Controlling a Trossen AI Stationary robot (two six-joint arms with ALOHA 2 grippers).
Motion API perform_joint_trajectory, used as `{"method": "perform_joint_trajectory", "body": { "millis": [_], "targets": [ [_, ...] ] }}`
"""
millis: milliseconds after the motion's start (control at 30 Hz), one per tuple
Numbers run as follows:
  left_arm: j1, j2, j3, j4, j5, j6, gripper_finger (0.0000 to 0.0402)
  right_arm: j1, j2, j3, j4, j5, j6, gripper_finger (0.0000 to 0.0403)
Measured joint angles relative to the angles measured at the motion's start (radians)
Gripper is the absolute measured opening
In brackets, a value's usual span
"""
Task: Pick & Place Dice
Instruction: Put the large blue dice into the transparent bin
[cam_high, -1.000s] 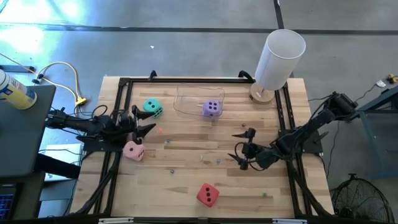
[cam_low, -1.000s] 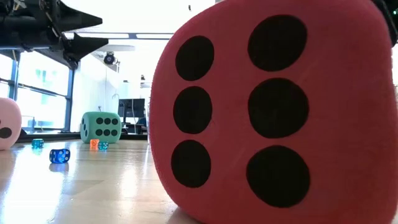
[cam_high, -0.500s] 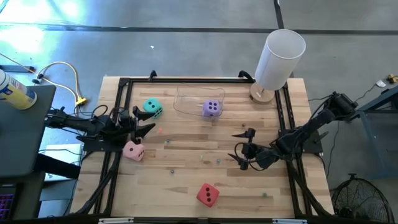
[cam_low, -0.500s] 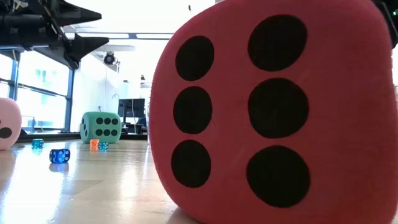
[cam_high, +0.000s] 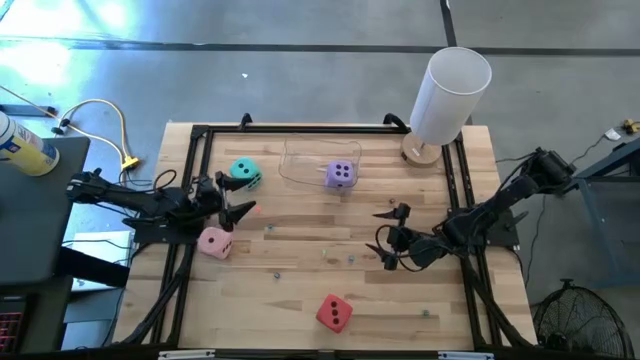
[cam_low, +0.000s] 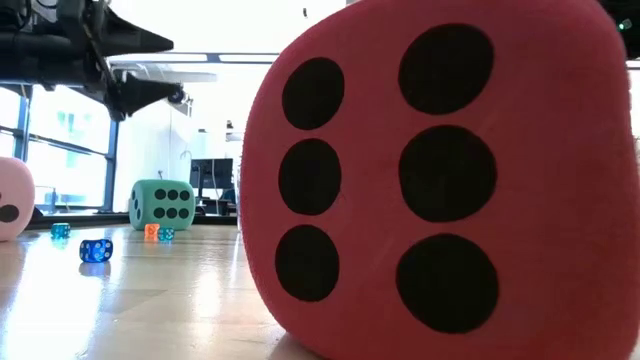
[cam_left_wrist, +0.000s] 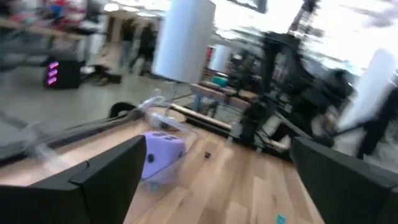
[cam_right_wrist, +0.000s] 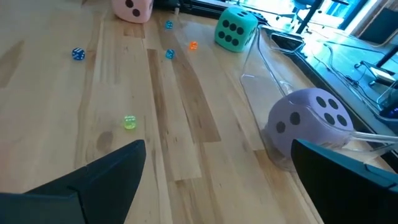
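Note:
Four soft dice rest on the wooden table. The teal die (cam_high: 245, 172) sits at the far left, the pink die (cam_high: 214, 241) at the left, the red die (cam_high: 334, 313) near the front edge, close before the low camera (cam_low: 440, 180). The purple die (cam_high: 341, 174) sits in a clear tray (cam_high: 300, 160), also seen in the right wrist view (cam_right_wrist: 311, 121). My left gripper (cam_high: 238, 199) is open and empty, above the table between the teal and pink dice. My right gripper (cam_high: 390, 235) is open and empty at the table's right.
A tall white cylinder (cam_high: 448, 95) stands on a round base at the far right corner. Several tiny coloured dice (cam_right_wrist: 129, 122) lie scattered over the boards. A black frame (cam_high: 190, 150) runs along the table's edges.
My left gripper has moved a little toward the table's right edge, staying open above the table. The dice have kept still.

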Motion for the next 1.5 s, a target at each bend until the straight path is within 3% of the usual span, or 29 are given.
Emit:
{"method": "perform_joint_trajectory", "body": {
  "millis": [100,200,333,767,1233,1500],
  "targets": [
    [0.0,0.01,0.0,0.006,-0.029,-0.16,0.039,0.001,0.0,0.0,0.0,-0.005,0.001,0.0394],
    [0.0,0.01,0.0,0.018,-0.016,-0.21,0.0388,0.001,0.0,0.0,0.0,-0.005,0.001,0.0394],
    [0.0,0.01,0.0,0.018,0.021,-0.213,0.0387,0.001,0.0,0.0,0.0,-0.005,-0.003,0.0394],
    [0.001,0.01,0.0,0.034,-0.001,-0.197,0.0387,0.001,0.0,0.0,-0.01,-0.004,-0.006,0.0394],
    [0.0,0.011,0.0,0.037,-0.094,-0.201,0.0387,0.001,0.0,0.0,-0.023,-0.004,-0.006,0.0394],
    [0.0,0.011,0.0,0.077,-0.066,-0.202,0.0387,0.001,0.0,0.0,-0.023,-0.004,-0.006,0.0394]
  ]
}}
